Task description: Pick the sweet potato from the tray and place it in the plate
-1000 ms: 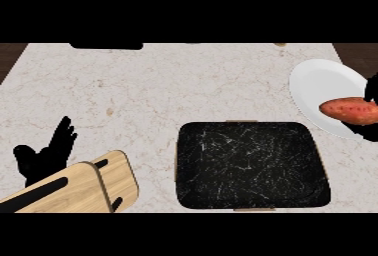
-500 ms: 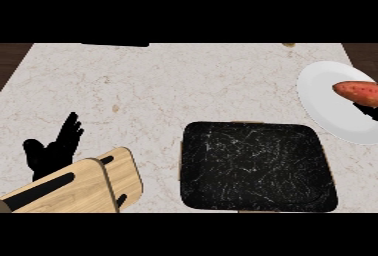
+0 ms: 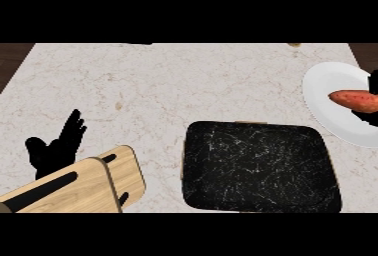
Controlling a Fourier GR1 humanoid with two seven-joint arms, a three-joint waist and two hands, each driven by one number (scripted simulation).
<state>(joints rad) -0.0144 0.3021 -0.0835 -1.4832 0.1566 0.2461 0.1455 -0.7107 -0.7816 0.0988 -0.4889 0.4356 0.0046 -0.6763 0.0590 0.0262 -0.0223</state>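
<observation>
Nearest the robot, two pale wooden boards are showing low, well left of the tray (image 3: pixel 262 167). The left hand (image 3: pixel 53 150) is resting there on the counter (image 3: pixel 184 85), fingers straight and spread, pointing away, holding nothing.

The tray, black with pale scratch marks, is sitting with nothing in it.

Beyond the tray and to its right, the white plate (image 3: pixel 332 102) is running off the edge of view. The sweet potato (image 3: pixel 354 100) is showing over the plate's middle, long axis lying across. Whether it is touching the plate or hanging just above cannot be told from here.

The right hand (image 3: pixel 369 117) is showing only as dark patches above and below the sweet potato at the view's edge; these look like fingers curled round its far end.

Handling judgement: the sweet potato is likely stiff, fairly dense, skin dry rather than slippery, not fragile. It tapers, so taking it round the thick middle should be steadiest.
</observation>
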